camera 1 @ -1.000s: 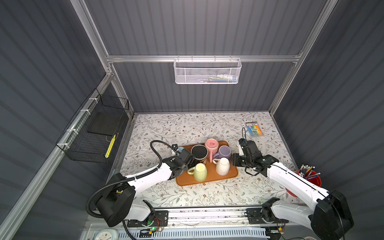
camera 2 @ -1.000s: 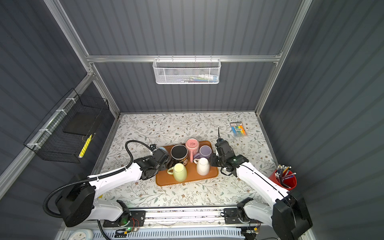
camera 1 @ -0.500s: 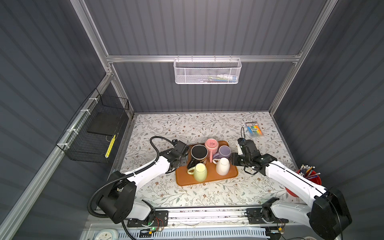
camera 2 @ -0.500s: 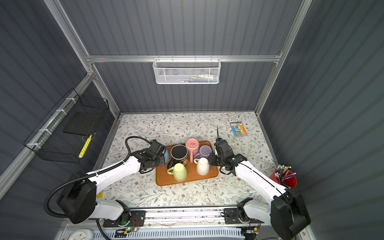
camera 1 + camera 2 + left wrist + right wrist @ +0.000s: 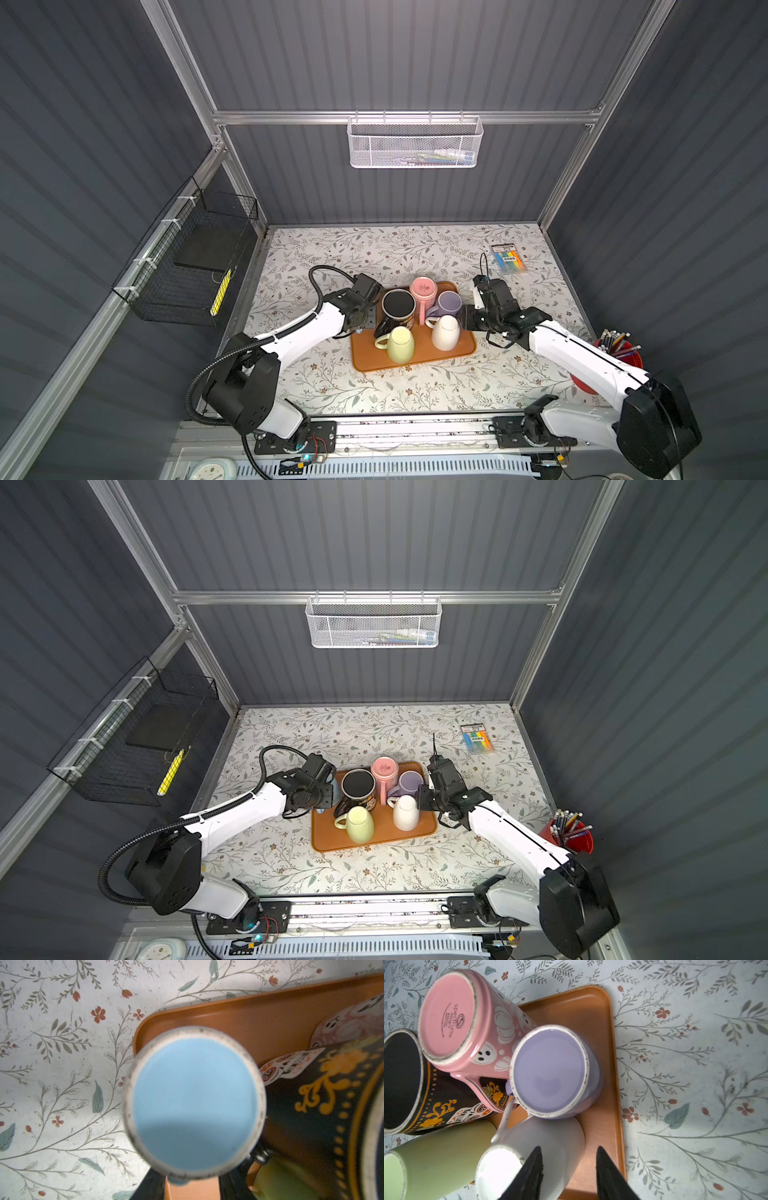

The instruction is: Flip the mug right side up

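Note:
A light blue mug (image 5: 193, 1095) fills the left wrist view, its unglazed base ring turned toward the camera, so it is bottom up. My left gripper (image 5: 190, 1180) is part open at it, with a dark finger (image 5: 149, 1186) on each side. The mug stands at the back left corner of the orange tray (image 5: 270, 1018). In a top view only a sliver of the blue mug (image 5: 331, 786) shows under the left gripper (image 5: 326, 796). My right gripper (image 5: 569, 1148) is open above the white mug (image 5: 550, 1147) at the tray's right side and holds nothing.
The tray (image 5: 415, 361) also carries an upright black mug (image 5: 398, 305) and, bottoms up, a pink mug (image 5: 423, 287), a purple one (image 5: 449, 302) and a yellow-green one (image 5: 400, 343). A marker pack (image 5: 509, 259) lies back right. A red pencil cup (image 5: 615, 357) stands right.
My left gripper, not yet holding the blue mug, has drawn back a little toward the tray's left corner. The right arm has barely moved.

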### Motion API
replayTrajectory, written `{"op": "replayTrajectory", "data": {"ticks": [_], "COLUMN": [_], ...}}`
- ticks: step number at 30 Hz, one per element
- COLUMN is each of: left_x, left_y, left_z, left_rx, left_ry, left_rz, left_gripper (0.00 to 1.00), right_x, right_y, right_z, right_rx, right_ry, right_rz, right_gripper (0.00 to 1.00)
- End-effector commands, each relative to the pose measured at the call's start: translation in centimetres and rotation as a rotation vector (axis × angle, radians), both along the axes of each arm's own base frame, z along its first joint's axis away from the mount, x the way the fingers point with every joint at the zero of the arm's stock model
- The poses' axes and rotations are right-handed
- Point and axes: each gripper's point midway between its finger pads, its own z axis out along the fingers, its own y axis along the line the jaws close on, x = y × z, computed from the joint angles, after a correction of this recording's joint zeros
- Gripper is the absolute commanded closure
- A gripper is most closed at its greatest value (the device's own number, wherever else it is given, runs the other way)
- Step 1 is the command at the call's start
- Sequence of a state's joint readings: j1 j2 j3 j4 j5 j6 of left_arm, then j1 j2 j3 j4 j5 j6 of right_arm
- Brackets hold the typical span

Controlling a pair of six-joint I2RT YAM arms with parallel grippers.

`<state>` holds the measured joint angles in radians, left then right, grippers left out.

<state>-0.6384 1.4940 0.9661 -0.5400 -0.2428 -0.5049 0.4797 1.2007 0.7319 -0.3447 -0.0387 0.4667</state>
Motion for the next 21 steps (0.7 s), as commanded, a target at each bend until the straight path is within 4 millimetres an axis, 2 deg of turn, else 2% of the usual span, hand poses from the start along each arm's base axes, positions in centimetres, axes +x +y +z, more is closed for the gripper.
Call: {"op": "replayTrajectory", "data": {"ticks": [1,8,21], "left_x": [0.0,-0.2,-0.4], "left_y": [0.4,0.6,0.5], "left_z": [0.0,-0.1,-1.0], "left_rx": [0.023,0.026,0.026], "left_ry": [0.021,0.025,0.046], "left_rz": [-0.011,-0.008,-0.009], "left_gripper": [0.62,0.72,0.78], "right_x": [0.4,0.4,0.3], "right_y": [0.5,0.6,0.6], "right_z": [0.5,0.1,0.2], "right_rx": [0.006,0.008,0.016], "right_ry": [-0.019,-0.013,-0.017], "right_rz": [0.016,0.020,0.020], "right_gripper": [0.56,0.56,0.56]}}
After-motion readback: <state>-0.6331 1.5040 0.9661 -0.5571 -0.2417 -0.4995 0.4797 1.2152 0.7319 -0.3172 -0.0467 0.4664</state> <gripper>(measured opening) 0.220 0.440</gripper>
